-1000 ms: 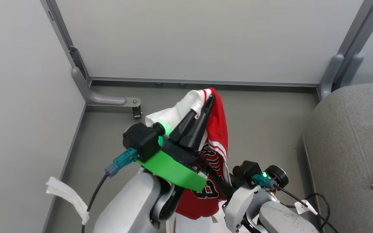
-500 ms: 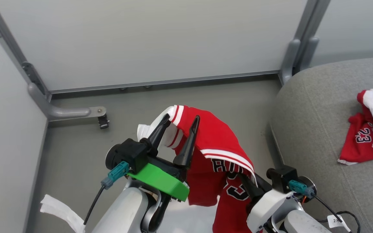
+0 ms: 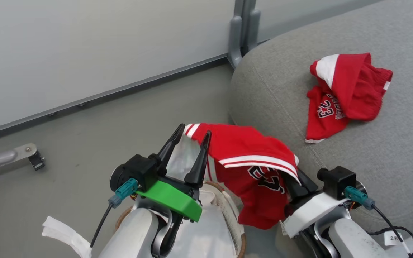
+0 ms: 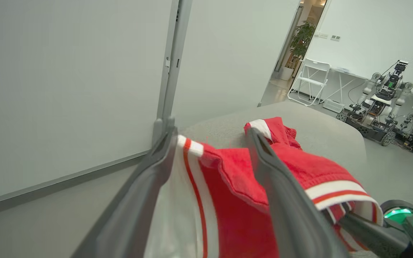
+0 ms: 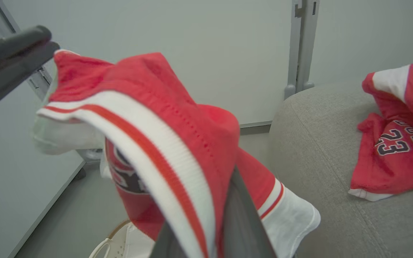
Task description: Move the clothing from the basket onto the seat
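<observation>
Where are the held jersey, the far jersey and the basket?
held jersey [image 3: 246,143]: head view, red fabric above the stripes.
far jersey [image 3: 353,89]: head view, its red middle.
basket [image 3: 234,216]: head view, right rim.

Red jersey [image 5: 177,118] with white-and-red striped trim draped over the right gripper's fingers [image 5: 244,222], left gripper [image 5: 47,41] touching its upper corner, second red jersey [image 5: 393,150] lying on the grey seat [image 5: 317,161], basket [image 5: 115,243] edge at bottom

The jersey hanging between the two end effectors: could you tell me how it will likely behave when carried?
Likely floppy: the jersey sags between the left end effector and the right end effector. Probably light, as it drapes loosely over the open left fingers. It may slip off there, since nothing pinches it.
</observation>
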`<state>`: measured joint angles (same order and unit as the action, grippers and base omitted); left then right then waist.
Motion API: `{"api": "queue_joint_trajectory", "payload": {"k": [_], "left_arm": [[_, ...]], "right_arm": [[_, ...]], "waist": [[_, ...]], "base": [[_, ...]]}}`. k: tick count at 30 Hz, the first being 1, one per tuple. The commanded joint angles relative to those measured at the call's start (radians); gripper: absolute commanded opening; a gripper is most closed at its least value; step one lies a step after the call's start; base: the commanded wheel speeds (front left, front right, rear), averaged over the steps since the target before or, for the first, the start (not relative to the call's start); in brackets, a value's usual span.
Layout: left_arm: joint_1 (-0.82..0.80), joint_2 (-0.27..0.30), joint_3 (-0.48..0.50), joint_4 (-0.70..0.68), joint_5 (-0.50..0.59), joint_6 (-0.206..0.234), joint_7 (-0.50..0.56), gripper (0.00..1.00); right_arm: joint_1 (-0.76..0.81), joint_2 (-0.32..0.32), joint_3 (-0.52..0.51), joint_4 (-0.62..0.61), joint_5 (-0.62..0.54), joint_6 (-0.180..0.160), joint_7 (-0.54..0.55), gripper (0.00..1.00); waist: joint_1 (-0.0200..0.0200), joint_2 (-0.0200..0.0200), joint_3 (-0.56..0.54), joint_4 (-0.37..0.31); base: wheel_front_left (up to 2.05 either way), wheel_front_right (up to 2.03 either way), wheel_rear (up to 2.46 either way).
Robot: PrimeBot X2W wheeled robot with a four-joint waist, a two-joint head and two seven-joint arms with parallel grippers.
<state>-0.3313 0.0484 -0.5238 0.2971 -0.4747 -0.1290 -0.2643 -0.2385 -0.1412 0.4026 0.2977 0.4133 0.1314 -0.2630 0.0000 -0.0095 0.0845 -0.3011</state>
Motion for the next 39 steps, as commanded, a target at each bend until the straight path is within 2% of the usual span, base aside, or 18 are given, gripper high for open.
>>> {"api": "queue_joint_trajectory", "payload": {"k": [1,12,18,23,31,35,39], "left_arm": [[0.006,0.005,0.007,0.008,0.011,-0.002,0.000,1.00],[0.023,0.007,0.033,0.023,0.021,-0.002,0.000,1.00],[-0.011,0.020,0.020,0.036,0.025,-0.002,0.000,1.00],[-0.040,0.032,-0.002,0.051,0.022,-0.002,0.000,1.00],[-0.096,0.047,-0.022,0.068,0.017,-0.002,0.000,1.00],[-0.116,0.051,-0.032,0.075,0.016,-0.002,0.000,1.00],[-0.135,0.054,-0.036,0.081,0.017,-0.002,0.000,1.00]], "right_arm": [[-0.004,-0.001,-0.016,-0.015,-0.008,-0.001,-0.002,0.00],[-0.059,-0.004,-0.113,-0.102,0.003,-0.001,-0.002,0.00],[-0.218,-0.093,-0.122,-0.131,-0.007,-0.001,-0.002,0.00],[-0.410,-0.212,-0.148,-0.114,-0.039,-0.001,-0.002,0.00],[-0.625,-0.379,-0.234,0.053,-0.121,-0.001,-0.002,0.00],[-0.672,-0.415,-0.285,0.213,-0.167,-0.001,-0.002,0.00],[-0.682,-0.407,-0.358,0.358,-0.192,-0.001,-0.002,0.00]], "waist": [[0.0000,0.0095,0.055,-0.111],[0.0000,0.0095,0.097,-0.182],[0.0000,0.0095,0.153,-0.188],[0.0000,0.0095,0.211,-0.168],[0.0000,0.0095,0.305,-0.080],[0.0000,0.0095,0.349,-0.029],[0.0000,0.0095,0.388,0.016]], "base": [[0.00,0.00,0.00],[0.00,0.00,0.00],[0.00,0.00,0.00],[0.00,0.00,0.00],[0.00,0.00,0.00],[0.00,0.00,0.00],[0.00,0.00,0.00]]}}
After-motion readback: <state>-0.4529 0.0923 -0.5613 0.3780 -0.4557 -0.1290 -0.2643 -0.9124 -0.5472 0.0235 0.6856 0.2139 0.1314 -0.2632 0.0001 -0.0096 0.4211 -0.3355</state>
